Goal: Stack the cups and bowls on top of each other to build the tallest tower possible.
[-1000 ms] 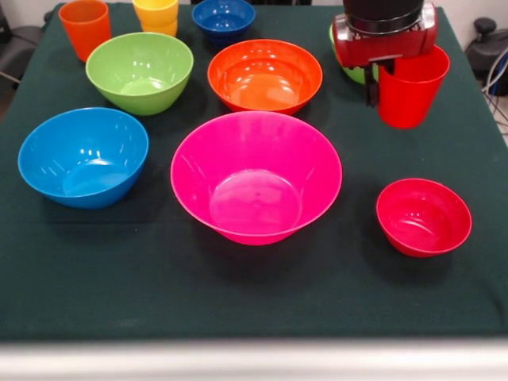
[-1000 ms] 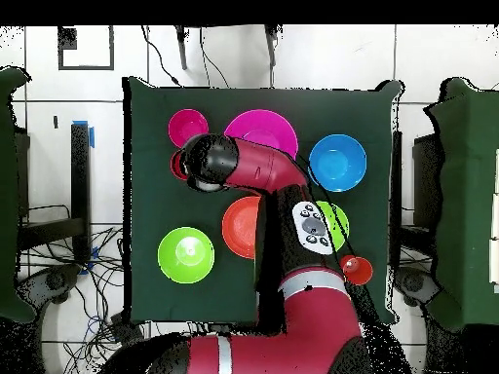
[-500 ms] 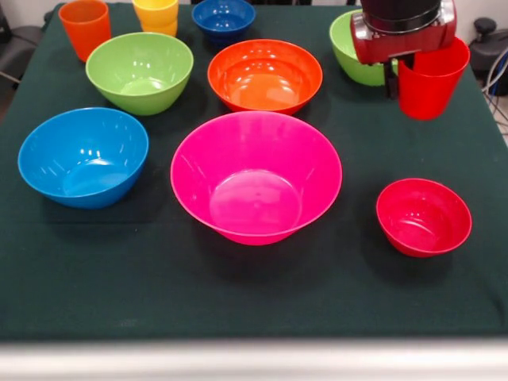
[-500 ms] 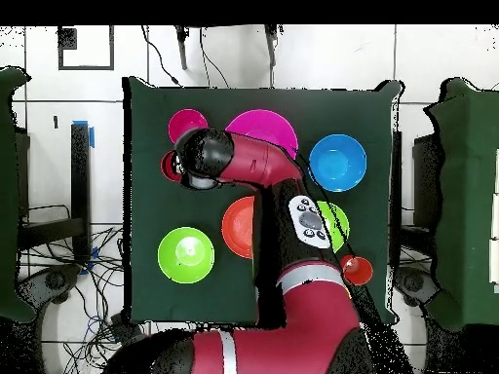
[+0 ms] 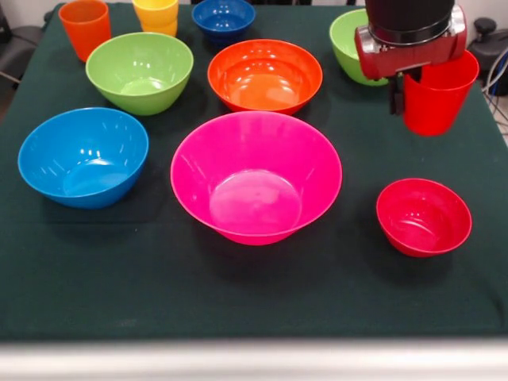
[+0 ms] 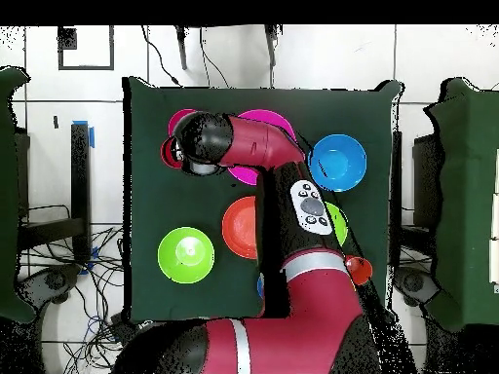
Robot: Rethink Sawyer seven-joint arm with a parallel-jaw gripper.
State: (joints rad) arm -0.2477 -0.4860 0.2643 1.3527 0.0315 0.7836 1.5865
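Front view: I read the red cup (image 5: 434, 97) gripped by the pincer (image 5: 401, 86), upright and lifted clear of the table (image 5: 238, 294). One dark finger (image 5: 393, 94) presses the cup's outer wall on the picture's left side; the other finger is hidden by the cup. The cup hangs at the right of the picture, above and beyond the small red bowl (image 5: 423, 216), which rests on the green cloth below it. Just behind the cup and the red pincer housing, a lime green bowl (image 5: 349, 44) is partly covered. At the centre of the table sits the large pink bowl (image 5: 255, 176), empty and open side up. The orange bowl (image 5: 264, 75) stands just beyond it. To the left are the light blue bowl (image 5: 82, 156) and the second lime green bowl (image 5: 139, 71). Along the far edge I see the orange cup (image 5: 84, 27), the yellow cups (image 5: 156, 16) and the small dark blue bowl (image 5: 223, 17). Every bowl stands alone; only the yellow cups are stacked. Overhead view: the arm (image 6: 283, 302) reaches across the table, its end over the small red bowl's side, hiding part of the pink bowl.
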